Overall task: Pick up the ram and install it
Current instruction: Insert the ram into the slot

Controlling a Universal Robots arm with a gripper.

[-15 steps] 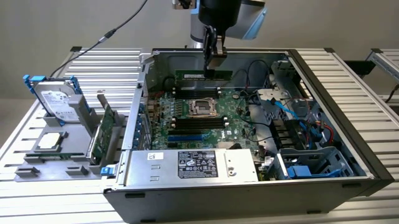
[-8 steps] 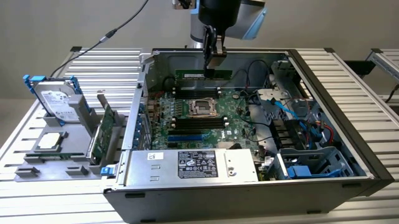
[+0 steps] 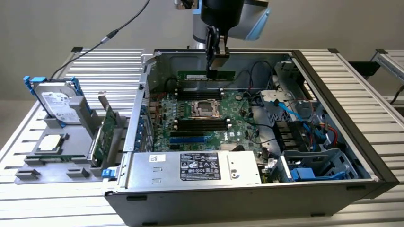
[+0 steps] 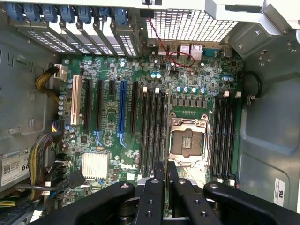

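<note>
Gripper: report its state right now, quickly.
Gripper: closed, holding the ram over the motherboard.

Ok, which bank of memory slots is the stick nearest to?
The far bank, beyond the processor socket in the exterior view: the stick, held in the gripper, hangs just above it. The near bank lies on the socket's camera side.

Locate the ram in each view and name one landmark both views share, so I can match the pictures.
Exterior view: the ram hangs level from the fingers, above the far part of the motherboard.
Wrist view: the ram is seen edge-on, a thin strip running out from between the fingers, alongside the CPU socket.
Shared landmark: the CPU socket, the metal-framed square in the middle of the board.
</note>
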